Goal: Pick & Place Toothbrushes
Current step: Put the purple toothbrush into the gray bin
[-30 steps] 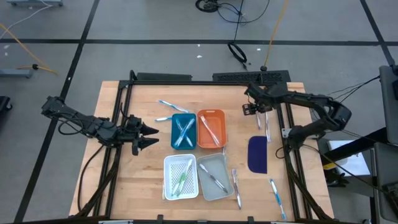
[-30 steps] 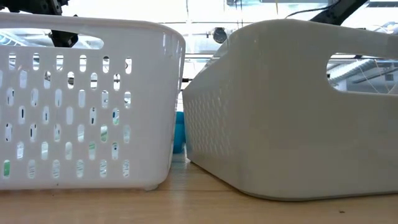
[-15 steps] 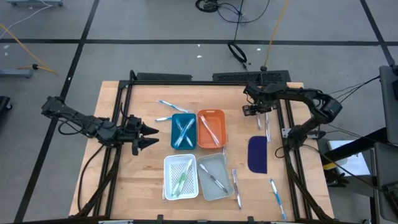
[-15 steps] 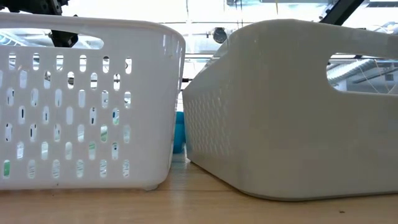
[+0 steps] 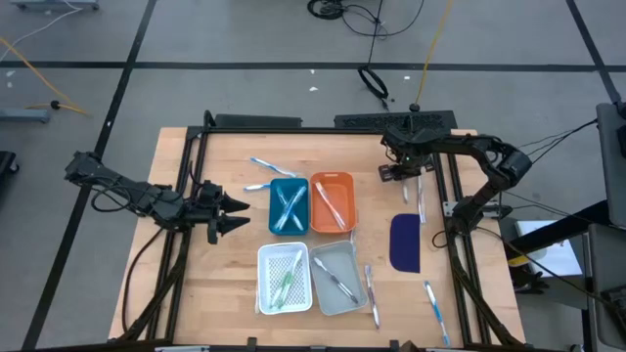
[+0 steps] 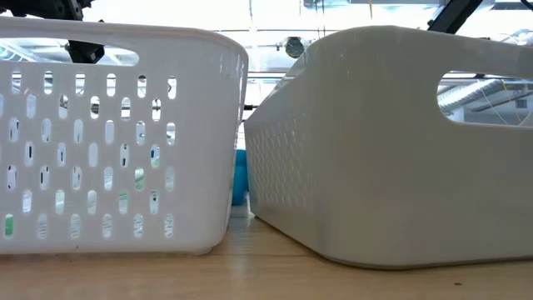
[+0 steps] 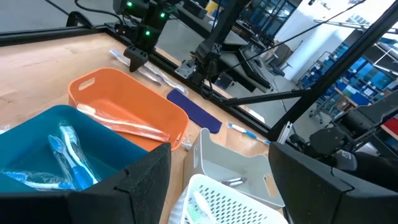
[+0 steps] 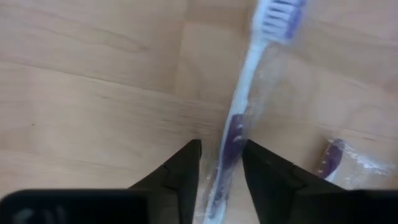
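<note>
At the worktop's (image 5: 196, 293) far right edge, the right hand (image 5: 405, 174) straddles a purple-and-white toothbrush (image 8: 239, 118) lying flat on the wood, its fingers (image 8: 180, 171) close on either side; a firm grip cannot be told. The left hand (image 5: 238, 208) waits, fingers apart, beside the blue tray (image 5: 275, 186) with bare wood around it. Four trays sit mid-worktop: blue, orange (image 5: 333, 179), white (image 5: 264, 256) and grey (image 5: 344, 249), each holding toothbrushes. A dark blue pad (image 5: 405, 242) lies to their right. Grey floor surrounds the table.

Four trays (image 5: 311, 235); about fourteen toothbrushes (image 5: 374, 295); one dark blue pad (image 5: 405, 242).
</note>
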`<move>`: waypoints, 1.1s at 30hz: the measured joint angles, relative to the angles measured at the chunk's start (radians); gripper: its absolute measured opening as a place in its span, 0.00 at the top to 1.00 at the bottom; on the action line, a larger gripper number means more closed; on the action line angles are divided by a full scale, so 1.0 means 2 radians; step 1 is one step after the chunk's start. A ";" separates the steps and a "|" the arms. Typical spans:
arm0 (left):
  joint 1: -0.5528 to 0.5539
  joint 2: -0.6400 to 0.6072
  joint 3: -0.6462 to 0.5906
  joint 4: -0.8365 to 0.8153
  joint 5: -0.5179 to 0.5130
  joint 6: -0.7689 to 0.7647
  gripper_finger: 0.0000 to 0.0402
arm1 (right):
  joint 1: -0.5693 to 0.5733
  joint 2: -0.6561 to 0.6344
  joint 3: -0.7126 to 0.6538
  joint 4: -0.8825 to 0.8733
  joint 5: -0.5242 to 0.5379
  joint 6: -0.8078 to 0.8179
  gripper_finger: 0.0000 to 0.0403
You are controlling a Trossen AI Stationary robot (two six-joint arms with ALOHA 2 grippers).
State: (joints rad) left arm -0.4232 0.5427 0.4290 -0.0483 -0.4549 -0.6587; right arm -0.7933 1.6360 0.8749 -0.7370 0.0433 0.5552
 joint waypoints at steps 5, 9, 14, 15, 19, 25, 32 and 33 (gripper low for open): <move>0.000 0.000 0.000 0.000 0.000 0.000 0.33 | 0.000 -0.007 -0.001 0.008 -0.001 -0.002 0.82; 0.000 0.000 0.000 0.000 0.000 0.000 0.33 | 0.000 -0.014 -0.001 0.014 -0.002 -0.001 0.91; 0.000 0.000 0.000 0.000 0.000 0.000 0.33 | 0.000 -0.025 -0.002 0.016 0.002 -0.002 0.96; 0.000 0.000 0.000 0.000 0.000 0.000 0.33 | 0.000 -0.028 -0.003 0.017 0.004 -0.002 0.97; 0.000 0.000 0.000 0.000 0.000 0.000 0.33 | 0.000 -0.045 -0.003 0.018 0.008 -0.004 0.97; 0.000 0.000 0.000 0.000 0.000 0.000 0.33 | 0.003 -0.096 -0.003 0.025 0.007 0.004 0.98; 0.000 0.000 0.000 0.000 0.000 0.000 0.33 | 0.026 -0.194 -0.003 0.033 0.004 0.017 0.98; 0.000 0.000 0.000 0.000 0.000 0.000 0.33 | 0.033 -0.209 -0.003 0.037 0.003 0.017 0.98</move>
State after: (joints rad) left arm -0.4229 0.5427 0.4290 -0.0483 -0.4549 -0.6582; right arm -0.7282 1.2185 0.8687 -0.6632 0.0487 0.5891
